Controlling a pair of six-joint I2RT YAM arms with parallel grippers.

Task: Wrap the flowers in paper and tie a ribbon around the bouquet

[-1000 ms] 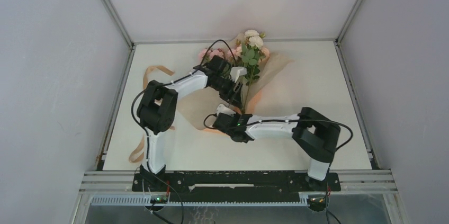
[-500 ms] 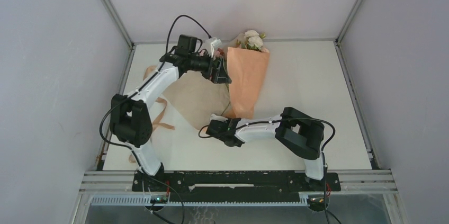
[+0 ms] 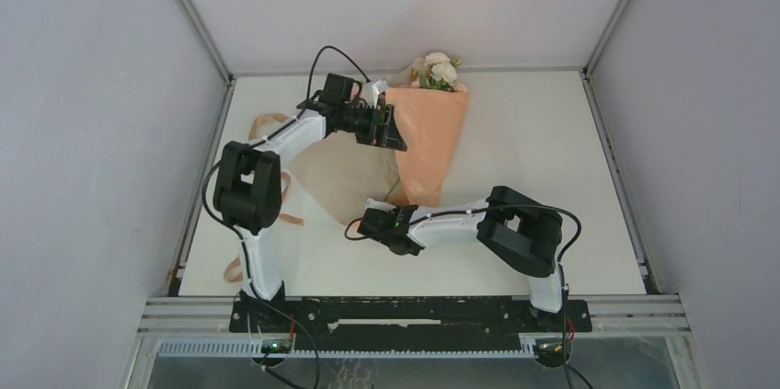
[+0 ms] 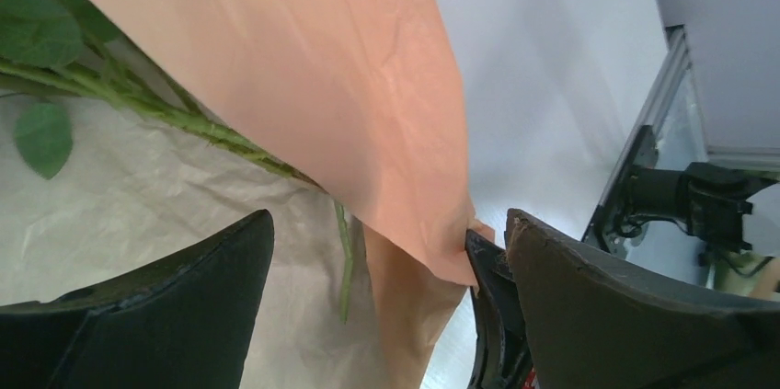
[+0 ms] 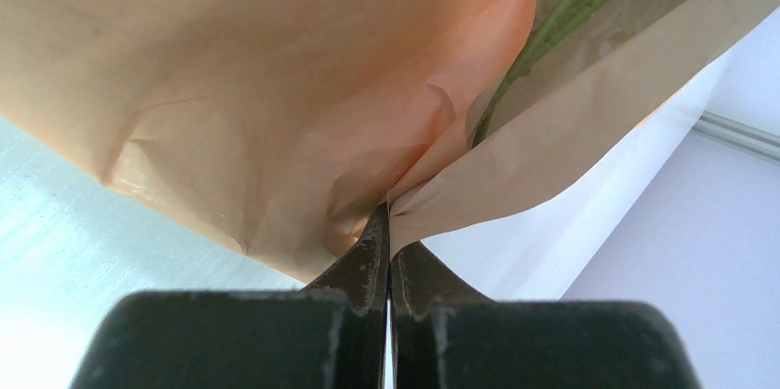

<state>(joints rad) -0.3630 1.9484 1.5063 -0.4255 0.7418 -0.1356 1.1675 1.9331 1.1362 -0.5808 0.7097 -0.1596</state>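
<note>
Right wrist alone shows right gripper (image 5: 388, 223) pinching paper (image 5: 230, 85); left wrist shows left gripper (image 4: 386, 223) spread near paper.

left arm (image 3: 250, 191) stands bent at the elbow, its forearm angled forward and to the right, with the left gripper (image 3: 390, 130) spread wide and gripping nothing; right arm (image 3: 517, 228) lies low, forearm stretched leftward, right gripper (image 3: 371, 212) pinched tight on a fold of the paper (image 5: 230, 85)
</note>
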